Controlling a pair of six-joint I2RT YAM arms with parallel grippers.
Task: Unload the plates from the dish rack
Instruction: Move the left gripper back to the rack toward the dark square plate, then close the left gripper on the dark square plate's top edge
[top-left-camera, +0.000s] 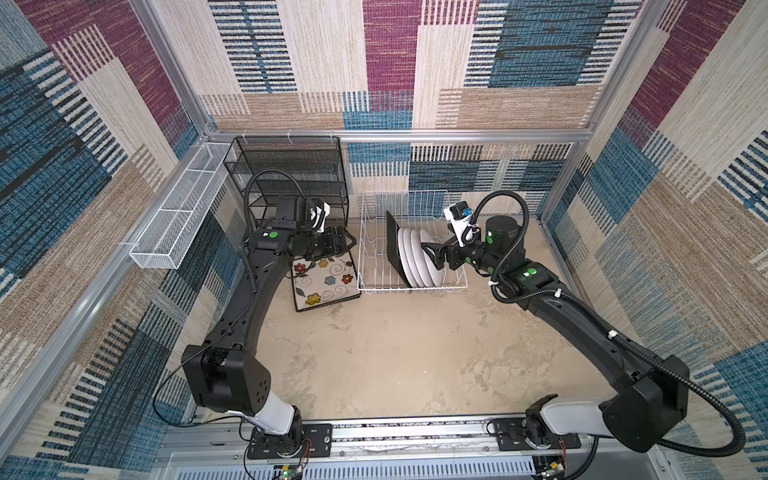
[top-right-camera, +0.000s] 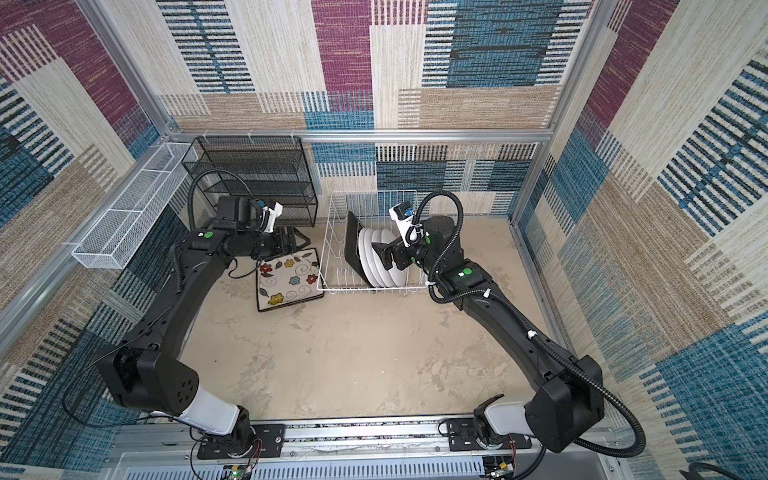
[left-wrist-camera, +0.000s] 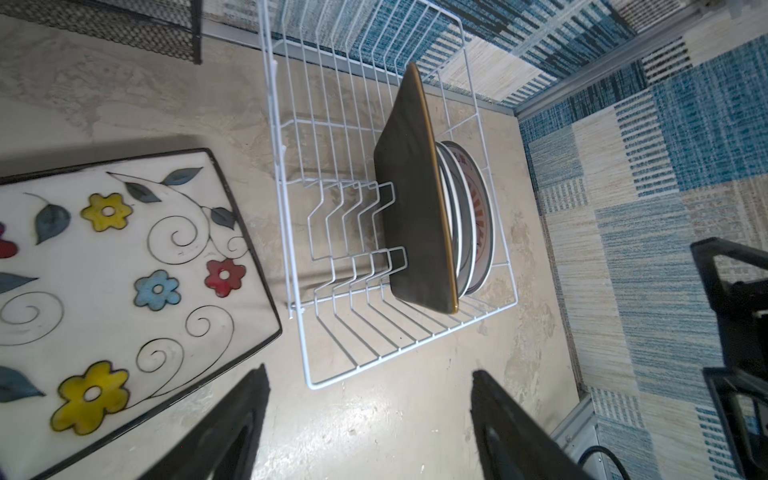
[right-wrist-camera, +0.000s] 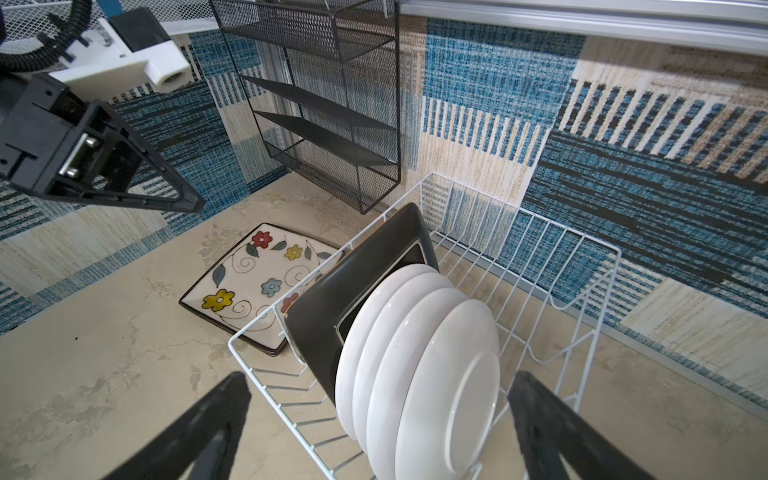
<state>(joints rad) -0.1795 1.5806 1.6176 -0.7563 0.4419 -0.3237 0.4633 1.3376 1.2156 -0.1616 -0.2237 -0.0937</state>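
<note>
Left gripper (left-wrist-camera: 368, 382), open and empty, hung by flowered cream square plates (top-left-camera: 326, 282) stacked at nine o'clock of white wire dish rack (top-left-camera: 374, 266); right gripper (top-left-camera: 431, 257) stood spread wide, apparently to straddle prong-propped round white plates (top-left-camera: 415, 266).

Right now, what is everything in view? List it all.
dish rack: one, white wire, back of table
square plate: one, black-backed, upright in rack
round plates: four, white, upright in rack beside it
flowered square plates: stack, count unclear, cream, left of rack
shelf unit: one, black mesh, back left
basket: one, white mesh, left wall
table: one, beige
left gripper: black, open, near flowered stack
right gripper: black, open, at round plates
</note>
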